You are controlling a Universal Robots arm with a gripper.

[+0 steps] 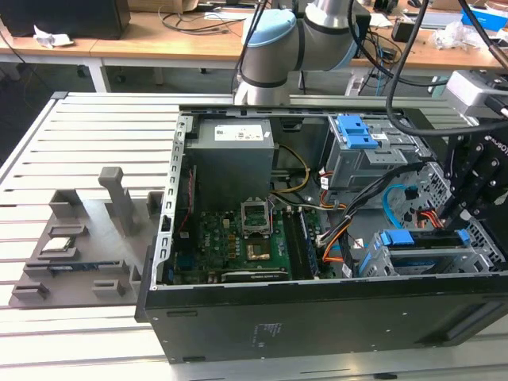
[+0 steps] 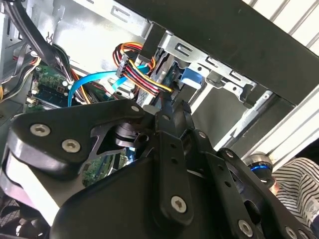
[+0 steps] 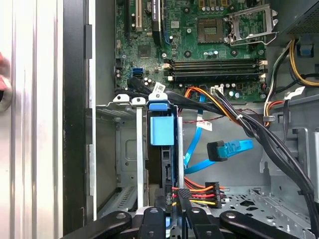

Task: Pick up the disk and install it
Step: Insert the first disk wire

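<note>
Ribbed grey table (image 1: 87, 127) is seen under an open computer case (image 1: 317, 325). Lower right, the black claw (image 3: 172, 211) is at the end of the disk (image 3: 162, 130), blue-railed, standing edgewise in its metal bay (image 3: 127, 149).

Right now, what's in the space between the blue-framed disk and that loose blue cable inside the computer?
In the first wrist view, between the disk and the blue cable stands a thin metal cage wall, then bare case floor.
</note>
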